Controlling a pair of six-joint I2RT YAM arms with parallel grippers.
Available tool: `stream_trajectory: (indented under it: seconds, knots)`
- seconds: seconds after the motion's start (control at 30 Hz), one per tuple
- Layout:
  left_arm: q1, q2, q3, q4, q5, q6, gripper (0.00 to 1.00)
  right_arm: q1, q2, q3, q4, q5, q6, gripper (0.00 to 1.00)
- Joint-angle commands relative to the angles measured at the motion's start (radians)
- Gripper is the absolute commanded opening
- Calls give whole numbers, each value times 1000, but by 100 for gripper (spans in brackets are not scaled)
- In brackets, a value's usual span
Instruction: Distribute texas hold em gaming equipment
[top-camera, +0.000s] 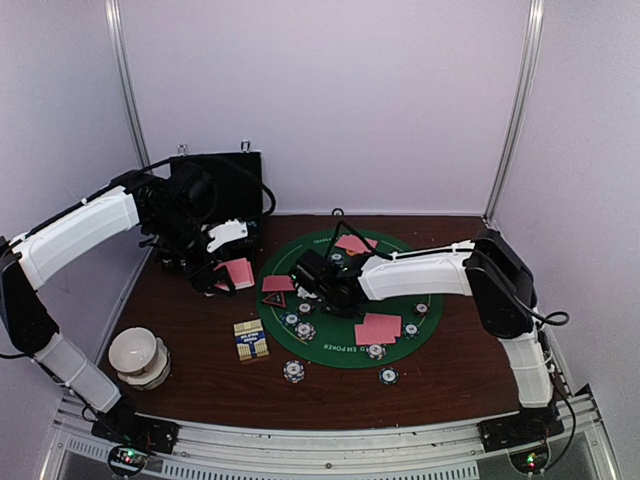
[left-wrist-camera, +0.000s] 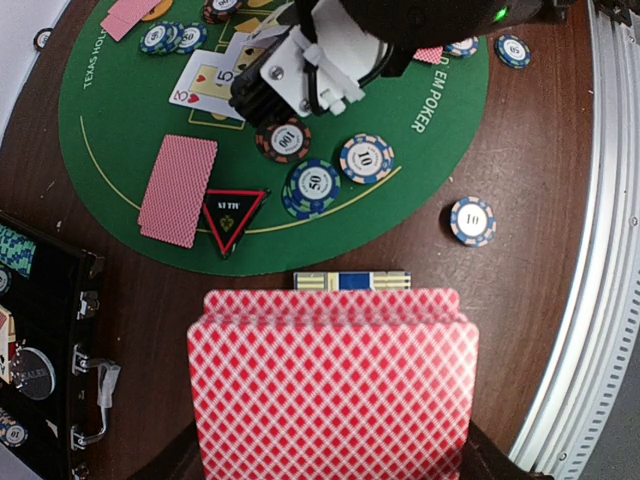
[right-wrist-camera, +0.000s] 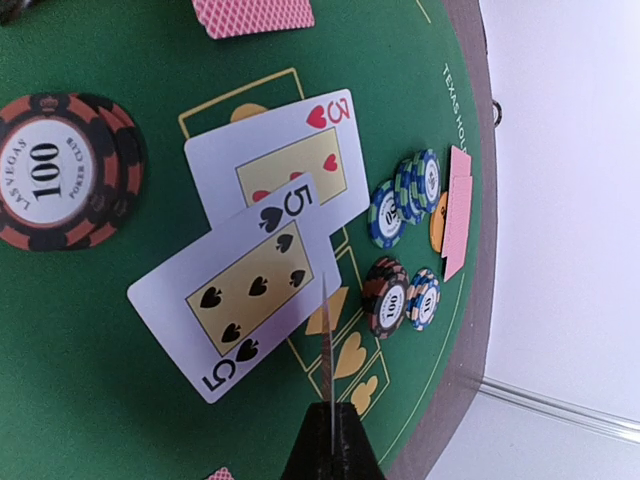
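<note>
My left gripper (top-camera: 226, 272) is shut on a fanned stack of pink-backed cards (left-wrist-camera: 333, 385) that hides its fingers, above the brown table left of the green mat (top-camera: 400, 345). My right gripper (right-wrist-camera: 330, 432) is shut on a single card (right-wrist-camera: 326, 340), seen edge-on above the mat beside the face-up five of spades (right-wrist-camera: 240, 290) and three of hearts (right-wrist-camera: 280, 160). In the top view the right gripper (top-camera: 308, 272) is over the mat's left half. The red triangle marker (left-wrist-camera: 232, 218), face-down cards (left-wrist-camera: 178, 188) and the 100 (left-wrist-camera: 284, 140), 50 (left-wrist-camera: 312, 187) and 10 (left-wrist-camera: 366, 157) chips lie on the mat.
The black case (top-camera: 215, 185) stands open at the back left. The blue-and-yellow card box (top-camera: 251, 339) lies left of the mat. A white bowl (top-camera: 138, 355) sits at the front left. Loose chips (top-camera: 293, 371) lie near the mat's front edge. An orange disc (right-wrist-camera: 438, 222) lies under far cards.
</note>
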Motion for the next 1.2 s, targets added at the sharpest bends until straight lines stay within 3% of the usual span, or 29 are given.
stream_trajectory:
  seconds: [0.0, 0.2, 0.33, 0.43, 0.63, 0.83, 1.17]
  knots:
    - [7, -11, 25, 12, 6, -2, 0, 2, 19, -21, 126, 102, -86, 0]
    - [7, -13, 27, 10, 3, -2, 0, 7, 29, -67, 127, 52, -66, 2]
    - [7, -11, 26, 9, 2, -3, 0, 9, 15, -95, 99, 4, -33, 39]
    - [7, -10, 29, 9, 6, -2, 0, 10, 5, -112, 95, -5, -17, 57]
    - [7, -9, 31, 3, 9, 0, 0, 9, -32, -142, 96, -34, 20, 69]
    - [7, -12, 29, -1, 15, 1, 0, 5, -37, -147, 84, -42, 30, 71]
    - [7, -15, 32, -2, 10, 1, 0, -60, -14, -118, 78, -60, 37, 65]
